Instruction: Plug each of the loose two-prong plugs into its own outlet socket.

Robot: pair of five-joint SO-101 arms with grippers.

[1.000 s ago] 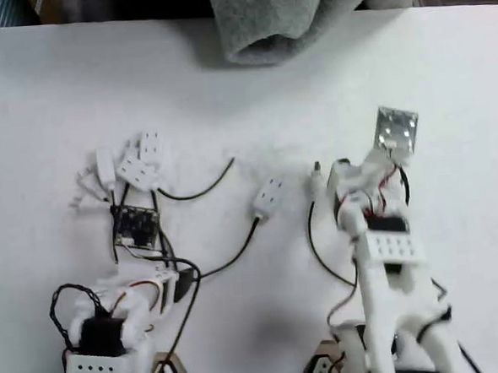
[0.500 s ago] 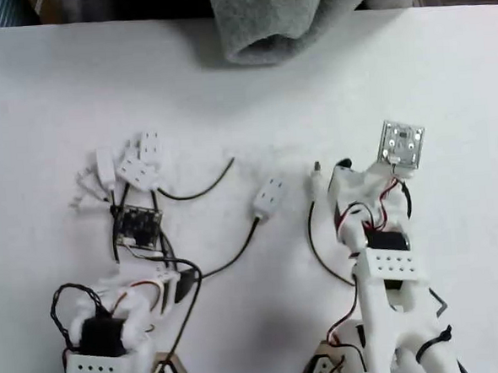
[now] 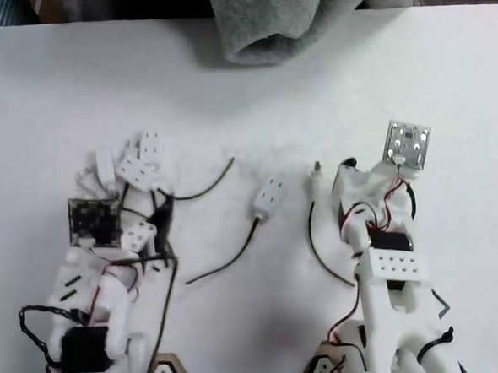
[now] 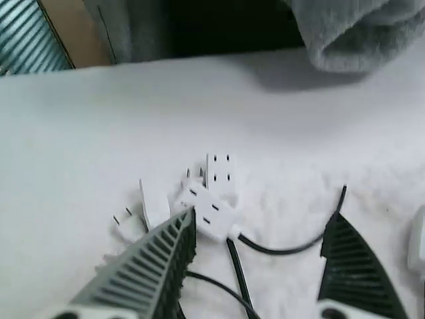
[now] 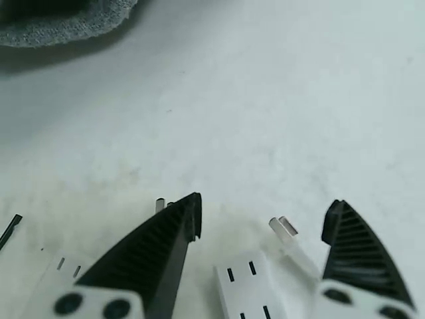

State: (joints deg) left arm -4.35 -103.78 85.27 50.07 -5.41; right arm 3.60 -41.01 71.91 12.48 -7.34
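High view: your left arm [image 3: 94, 280] has pushed up-frame toward the sockets [image 3: 138, 164] at left, left fingers [image 4: 159, 266] wide; right fingers [image 5: 153, 252] stay wide, straddling a socket [image 5: 242, 286].

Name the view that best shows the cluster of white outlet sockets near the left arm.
Left wrist view: the white plastic outlet sockets lie close ahead, slots plainly visible. The high view shows them as small white blocks from above.
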